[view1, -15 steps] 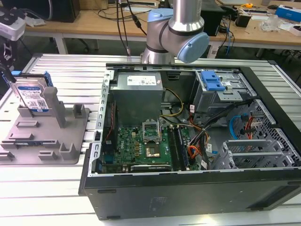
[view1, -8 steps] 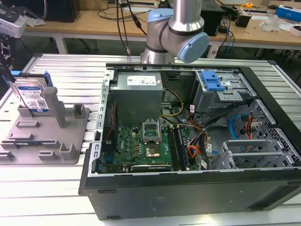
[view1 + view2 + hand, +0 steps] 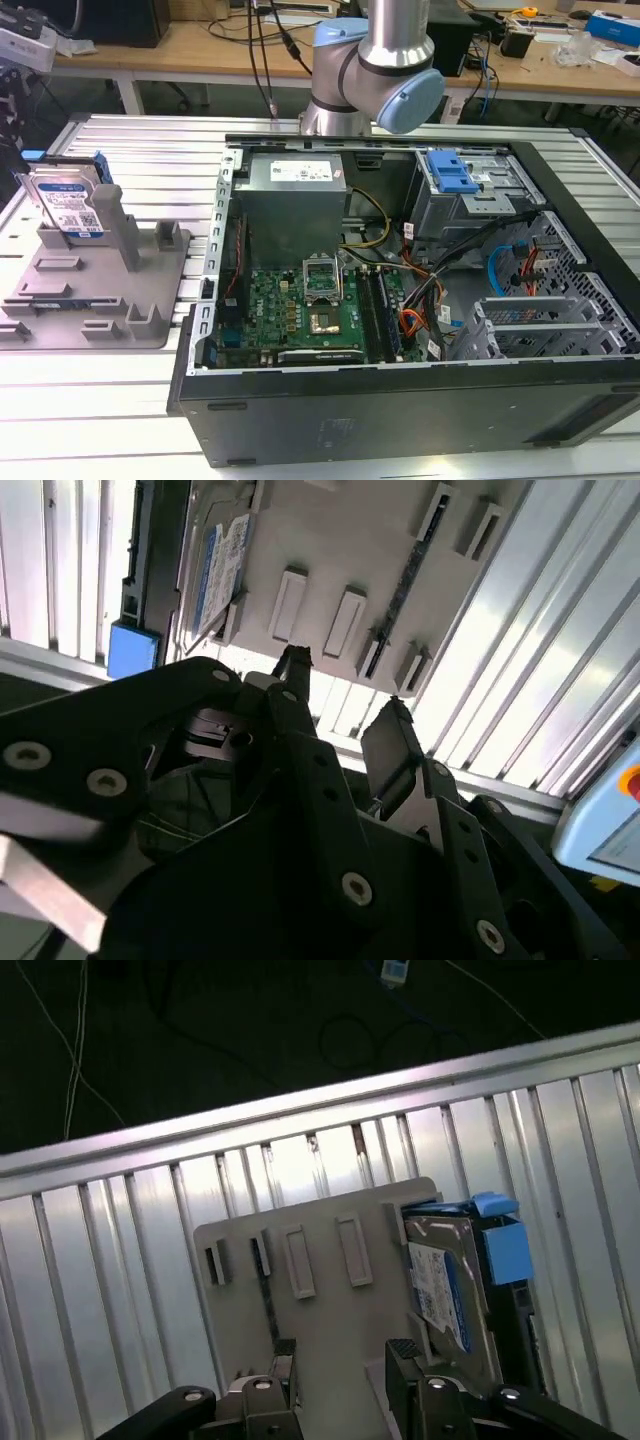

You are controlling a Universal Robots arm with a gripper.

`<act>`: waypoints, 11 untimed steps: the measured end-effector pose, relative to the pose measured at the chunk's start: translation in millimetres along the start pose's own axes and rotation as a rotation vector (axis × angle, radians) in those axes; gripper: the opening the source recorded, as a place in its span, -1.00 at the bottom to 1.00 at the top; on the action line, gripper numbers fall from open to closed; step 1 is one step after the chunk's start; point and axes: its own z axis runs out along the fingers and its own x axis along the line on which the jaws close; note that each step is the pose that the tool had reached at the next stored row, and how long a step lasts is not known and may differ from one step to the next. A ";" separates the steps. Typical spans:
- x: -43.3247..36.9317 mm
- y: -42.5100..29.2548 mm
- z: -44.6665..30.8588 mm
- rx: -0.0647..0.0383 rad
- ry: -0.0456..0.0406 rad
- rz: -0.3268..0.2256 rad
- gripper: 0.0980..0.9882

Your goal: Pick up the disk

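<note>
Edgewise — disk [image 3: 66, 205], long axis perhaps upright

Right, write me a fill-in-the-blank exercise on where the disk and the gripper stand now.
1. In the exterior view, the grey holder lies to the ____ of the computer case.
2. The disk stands ____ on the holder, not flat.
3. The disk's side rails are ____ plastic.
4. The gripper is ____ and holds nothing.
Missing words: left; upright; blue; open.
</note>
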 end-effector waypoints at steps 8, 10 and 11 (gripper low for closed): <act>0.0 -0.1 0.6 0.006 0.0034 -0.136 -0.14; 0.0 0.0 0.6 0.006 0.0037 -0.137 -0.14; 0.0 0.0 0.6 0.006 0.0037 -0.137 -0.14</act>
